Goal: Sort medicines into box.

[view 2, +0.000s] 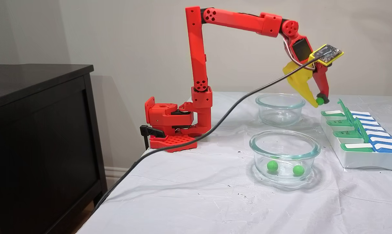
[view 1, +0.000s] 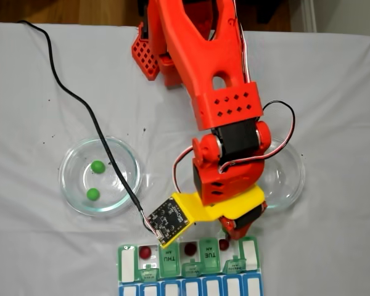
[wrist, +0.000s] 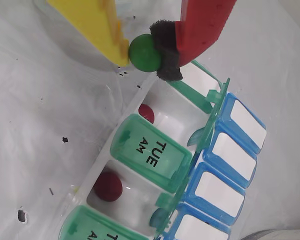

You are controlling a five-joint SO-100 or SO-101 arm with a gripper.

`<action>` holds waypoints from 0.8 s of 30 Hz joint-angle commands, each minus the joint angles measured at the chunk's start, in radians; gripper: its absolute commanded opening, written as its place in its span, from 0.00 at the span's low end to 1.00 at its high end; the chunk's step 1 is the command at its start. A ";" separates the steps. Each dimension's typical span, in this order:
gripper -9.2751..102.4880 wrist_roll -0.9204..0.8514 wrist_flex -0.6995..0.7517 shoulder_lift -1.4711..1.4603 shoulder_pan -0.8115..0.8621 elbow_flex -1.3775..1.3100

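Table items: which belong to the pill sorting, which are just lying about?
Job:
green pill in gripper
two green pills in glass dish
red pills
pill organizer

Lying about:
camera cable
black cabinet

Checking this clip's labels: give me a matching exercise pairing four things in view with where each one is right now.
Things:
1. bright green round pill at the tool
2. two bright green round pills
3. dark red round pills
4. translucent green TUE AM lid

Places or states:
A. in open pill organizer compartments
B. closed
C. in a round clear glass dish
D. pinched between the tool's fingers

Pairs: 1-D, 2-C, 3-A, 4-B
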 commanded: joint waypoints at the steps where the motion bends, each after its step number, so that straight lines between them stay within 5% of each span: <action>1: 0.08 0.021 -0.034 0.002 -0.015 -0.055; 24: 0.08 0.029 -0.201 -0.061 -0.002 -0.023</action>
